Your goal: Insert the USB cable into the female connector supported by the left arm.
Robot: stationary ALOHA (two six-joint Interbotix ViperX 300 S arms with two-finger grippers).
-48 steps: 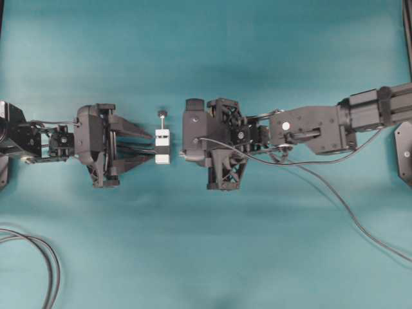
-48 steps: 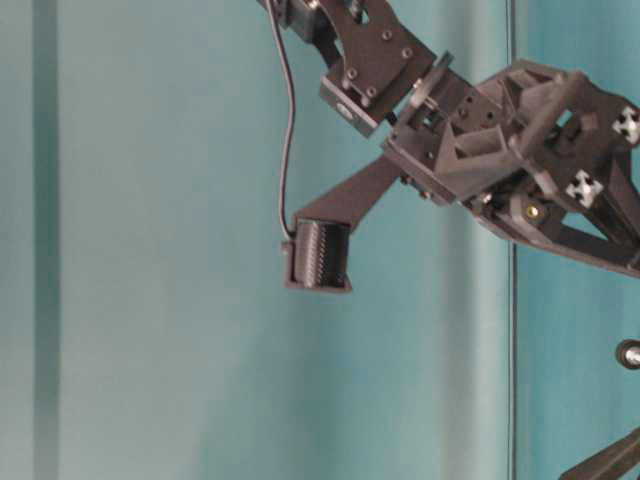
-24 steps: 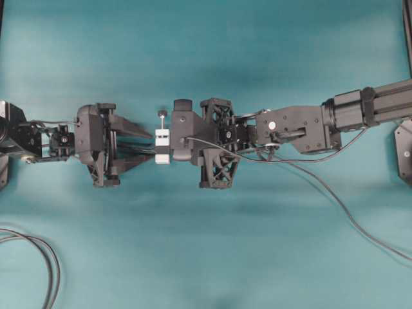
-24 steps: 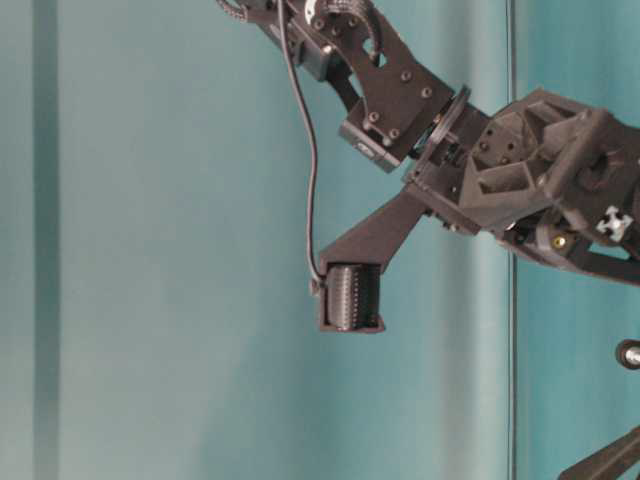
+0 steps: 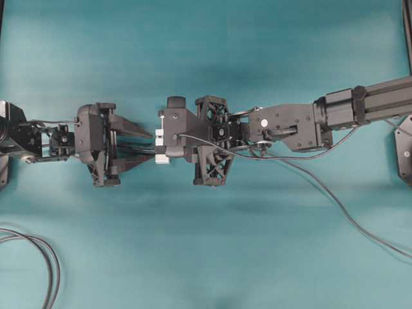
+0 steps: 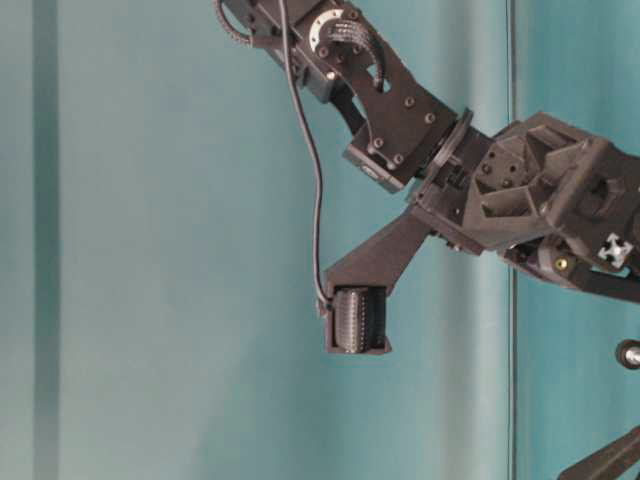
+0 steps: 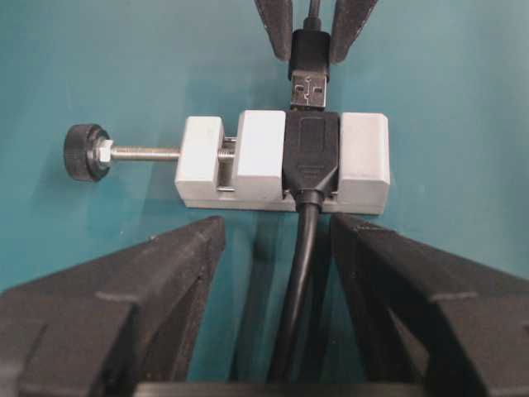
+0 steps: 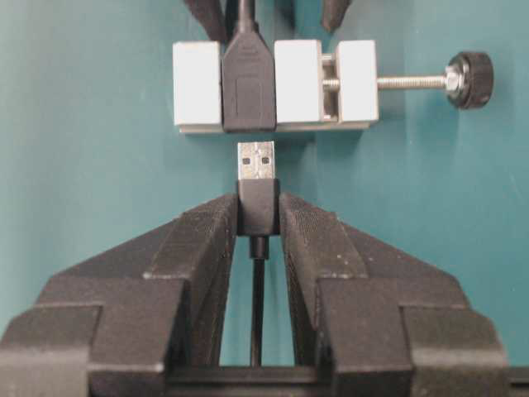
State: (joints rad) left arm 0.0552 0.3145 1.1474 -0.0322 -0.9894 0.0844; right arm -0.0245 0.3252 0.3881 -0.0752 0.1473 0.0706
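USB cable (image 8: 257,194): plug pinched between your right gripper (image 8: 257,219) fingers, metal tip sticking out toward the female connector (image 8: 248,87). Tip sits just short of the socket mouth, lined up with it, a small gap showing in the right wrist view. In the left wrist view the tip looks at or barely at the socket opening; can't tell if it has entered. Call it not inserted yet.

Female connector: dark socket clamped in the white block, screw pin with black knob (image 8: 469,79) off to one side of the block. Block rests on the teal table (image 5: 206,257).

Left gripper (image 7: 277,240): fingers spread wide, one either side of the connector's own cable, just behind the block. Not clamped on anything; braces the block at most, contact unclear.

Progress: pickup and alignment done, approach nearly done. Left: push the plug straight in until seated. Risk, as a guess: block slides back if the left gripper isn't against it.

Looped dark cables (image 5: 38,257) lie well away from the connector, at the table's corner.
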